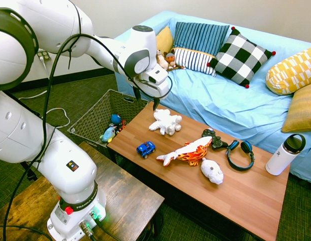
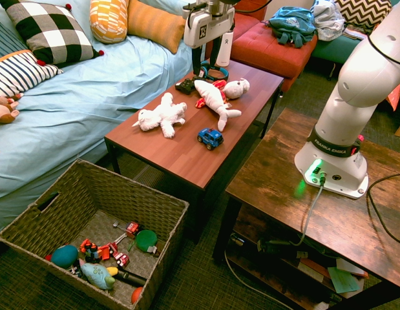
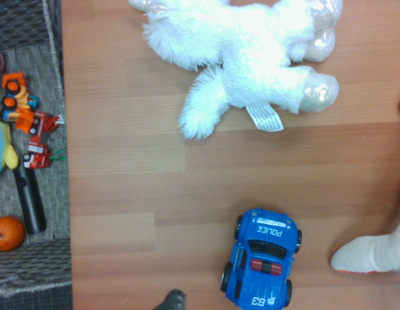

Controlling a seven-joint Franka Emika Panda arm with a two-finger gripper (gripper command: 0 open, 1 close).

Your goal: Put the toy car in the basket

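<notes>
First exterior view: the end effector (image 1: 147,100) hangs above the near-left end of the wooden tabletop (image 1: 235,201), its fingers spread and holding nothing. The toy car (image 1: 145,149), blue, rests on the tabletop just left of the picture's centre, near the edge. The white plush toy (image 1: 165,122) lies above it in the frame; the flame-patterned plush (image 1: 188,152) lies to its right. The basket (image 1: 84,135) stands on the floor, left of the tabletop. The headphones (image 1: 240,154) and the bottle (image 1: 286,153) occupy the right side. Behind extends a sofa (image 1: 195,100) under a light blue cover, with patterned cushions.

Second exterior view: the car stands upright on its wheels, right of the white plush toy and apart from it. The woven basket, lower left of the frame, already contains small toys. A red seat (image 2: 267,48) fills the upper part of the room; dark carpet (image 2: 216,271) covers the floor. Probable faults: a descent out of line could knock the car over the nearby edge, and a grip off-centre on its smooth, rounded body could let it slip or turn. Release short of the woven rim would probably drop it between basket and tabletop.

Wrist view: the car lies at the lower middle of the frame, lettering on its bonnet. A low sideways sweep might catch the white plush's fur.
</notes>
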